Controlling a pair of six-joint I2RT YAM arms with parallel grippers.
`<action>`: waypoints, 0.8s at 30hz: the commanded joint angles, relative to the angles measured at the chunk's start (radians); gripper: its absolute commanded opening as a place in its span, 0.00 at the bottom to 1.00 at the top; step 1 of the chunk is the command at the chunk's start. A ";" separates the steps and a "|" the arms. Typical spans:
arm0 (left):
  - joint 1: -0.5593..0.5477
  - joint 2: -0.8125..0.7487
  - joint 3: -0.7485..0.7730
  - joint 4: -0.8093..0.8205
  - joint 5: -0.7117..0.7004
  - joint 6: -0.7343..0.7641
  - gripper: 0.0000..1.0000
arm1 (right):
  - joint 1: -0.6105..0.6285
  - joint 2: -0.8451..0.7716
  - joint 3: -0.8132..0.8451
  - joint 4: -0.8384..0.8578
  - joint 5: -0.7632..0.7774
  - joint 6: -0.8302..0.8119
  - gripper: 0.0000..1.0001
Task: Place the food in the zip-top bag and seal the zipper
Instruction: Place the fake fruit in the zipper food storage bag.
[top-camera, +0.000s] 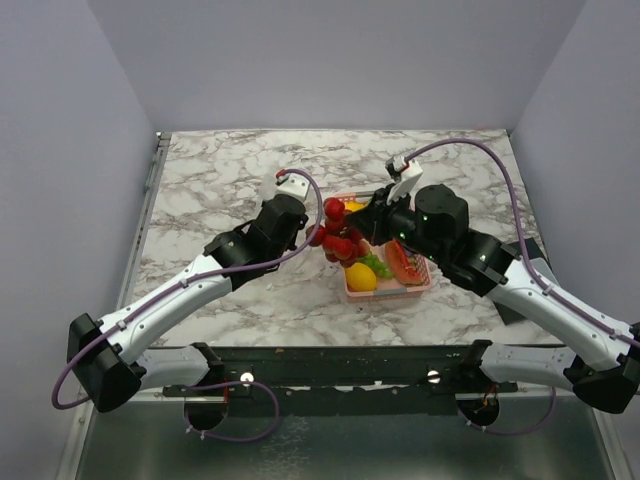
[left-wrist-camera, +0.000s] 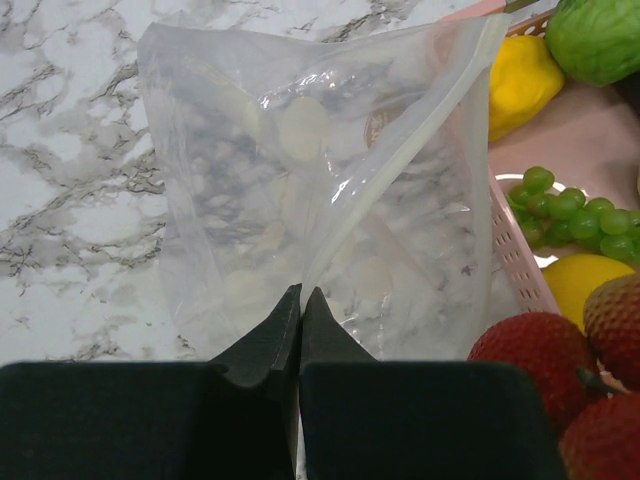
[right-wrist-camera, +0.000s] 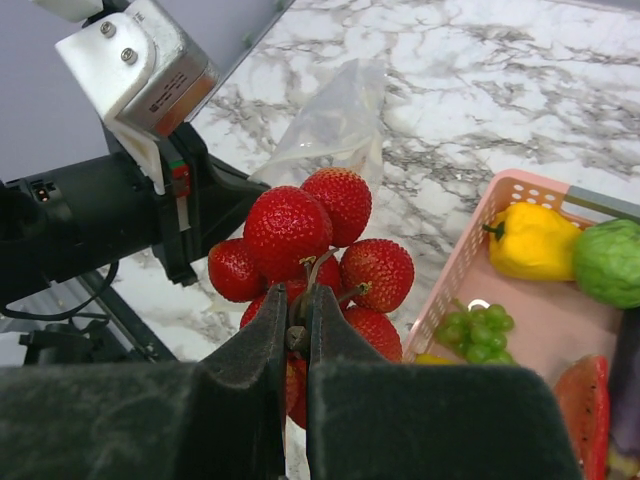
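My left gripper (left-wrist-camera: 301, 292) is shut on the lower edge of the clear zip-top bag (left-wrist-camera: 310, 170) and holds it up off the marble. The whitish zipper (left-wrist-camera: 400, 165) runs diagonally across the bag. My right gripper (right-wrist-camera: 297, 295) is shut on the stem of a red lychee cluster (right-wrist-camera: 310, 235), held in the air just right of the bag (right-wrist-camera: 335, 130). In the top view the cluster (top-camera: 335, 232) hangs between the left gripper (top-camera: 308, 232) and the right gripper (top-camera: 352, 235). The cluster also shows in the left wrist view (left-wrist-camera: 545, 350).
The pink slotted basket (right-wrist-camera: 470, 240) stands right of the bag. It holds a yellow pepper (right-wrist-camera: 530, 240), a round green fruit (right-wrist-camera: 610, 260), green grapes (right-wrist-camera: 475, 330), a watermelon slice (right-wrist-camera: 580, 410), a dark purple eggplant (right-wrist-camera: 628, 380) and a lemon (top-camera: 361, 277). Grey walls ring the marble table (top-camera: 220, 180).
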 joint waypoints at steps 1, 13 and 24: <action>0.007 -0.032 -0.011 0.034 0.049 -0.017 0.00 | 0.027 0.010 0.038 0.034 -0.047 0.070 0.01; 0.014 -0.067 -0.021 0.064 0.099 -0.034 0.00 | 0.124 0.161 0.112 0.030 0.151 0.160 0.01; 0.019 -0.106 -0.035 0.090 0.120 -0.036 0.00 | 0.205 0.313 0.208 -0.117 0.474 0.201 0.01</action>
